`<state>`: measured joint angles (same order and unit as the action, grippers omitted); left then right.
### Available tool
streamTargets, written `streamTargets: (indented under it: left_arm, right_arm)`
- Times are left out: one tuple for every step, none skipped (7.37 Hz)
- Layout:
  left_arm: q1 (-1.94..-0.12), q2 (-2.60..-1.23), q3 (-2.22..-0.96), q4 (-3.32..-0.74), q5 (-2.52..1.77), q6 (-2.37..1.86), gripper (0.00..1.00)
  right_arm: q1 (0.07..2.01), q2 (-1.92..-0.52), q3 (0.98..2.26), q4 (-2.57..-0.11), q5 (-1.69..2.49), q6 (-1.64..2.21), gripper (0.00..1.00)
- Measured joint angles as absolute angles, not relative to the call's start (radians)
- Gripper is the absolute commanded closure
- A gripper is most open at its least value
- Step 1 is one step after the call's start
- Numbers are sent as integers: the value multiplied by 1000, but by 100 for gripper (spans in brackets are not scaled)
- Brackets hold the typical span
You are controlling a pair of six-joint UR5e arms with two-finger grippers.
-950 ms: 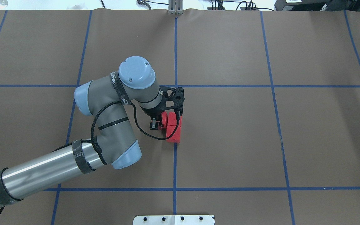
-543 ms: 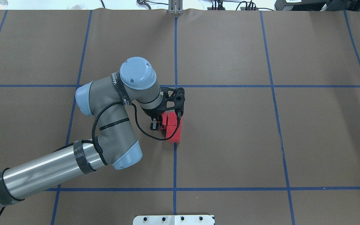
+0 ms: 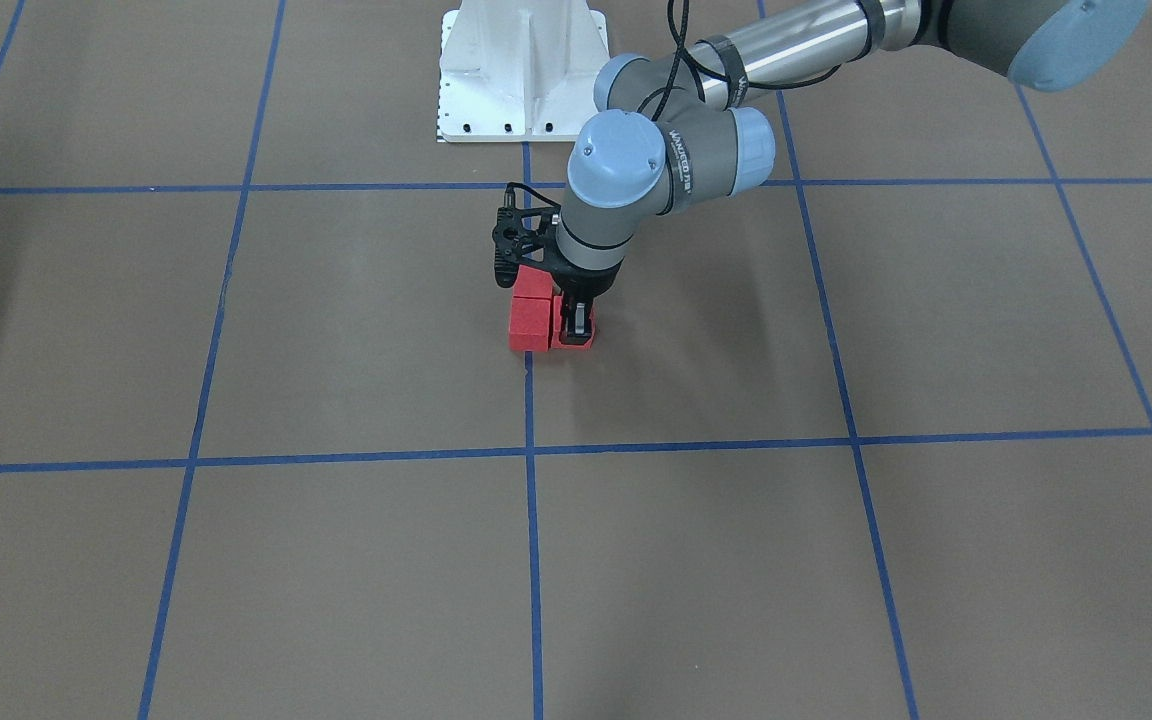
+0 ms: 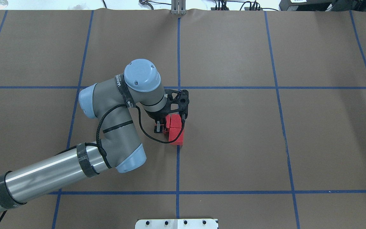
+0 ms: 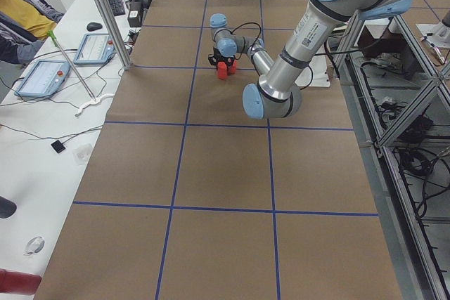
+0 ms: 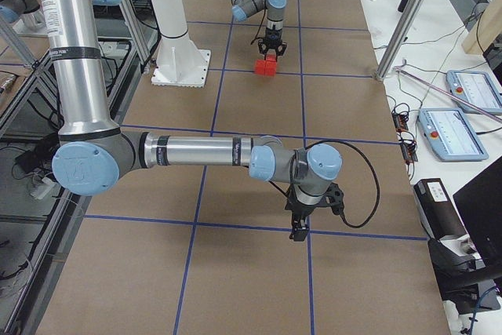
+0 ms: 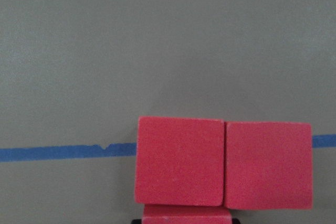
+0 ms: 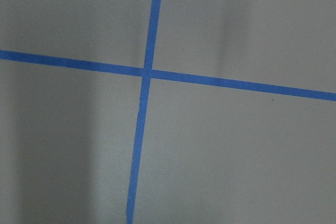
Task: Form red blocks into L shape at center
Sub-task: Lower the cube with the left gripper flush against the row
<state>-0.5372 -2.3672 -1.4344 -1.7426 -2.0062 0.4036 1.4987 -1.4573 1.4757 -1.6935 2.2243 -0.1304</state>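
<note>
Brown matte paper covers the worktop [image 4: 233,143], ruled into large squares by blue tape [image 4: 278,87]. Next in size is the left arm [image 4: 43,178], which comes in from the lower left of the overhead view and bends down over the center [image 4: 202,127]. The right arm [image 6: 196,151] stretches low over the worktop well apart from that spot and shows only in the view from the robot's right end. A white base plate [image 3: 521,70] sits at the robot's edge of the worktop.

The left gripper [image 3: 576,330] points straight down, and its fingers [image 4: 158,127] clasp the third block [image 7: 186,213]. The right gripper [image 6: 298,229] hangs near a blue line; whether it is clenched or released I cannot tell. Its wrist camera shows only a tape crossing [image 8: 146,72].

The red blocks [image 4: 176,128] lie at the center, on the middle blue line. The near block [image 4: 176,136] and the far block [image 4: 175,121] touch each other in a row along that line. The third block sits on the robot's left of the far block. In the left wrist view it meets that block's edge, so the three make an L.
</note>
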Motion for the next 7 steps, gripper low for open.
streamTargets:
  left_arm:
    - [-537,-2369,-1432,-1742,-2006,403,37]
    - [-537,-2369,-1432,-1743,-2005,403,29]
    - [-537,-2369,-1431,-1743,-2005,403,21]
    - [-537,-2369,-1431,-1743,-2005,404,1]
    - [-537,-2368,-1432,-1743,-2005,404,1]
    - [-537,-2367,-1433,-1744,-2005,405,1]
    - [-537,-2366,-1434,-1744,-2005,405,1]
  right_arm:
    - [1499,-1457,1476,-1694,2224,-130,1]
    - [1499,-1457,1475,-1694,2224,-130,1]
    - [1499,-1457,1475,-1694,2224,-130,1]
    - [1499,-1457,1475,-1694,2224,-130,1]
    - [1499,-1457,1476,-1694,2224,-130,1]
    - [1499,-1457,1475,-1694,2224,-130,1]
    - [1499,-1457,1475,-1693,2224,-130,1]
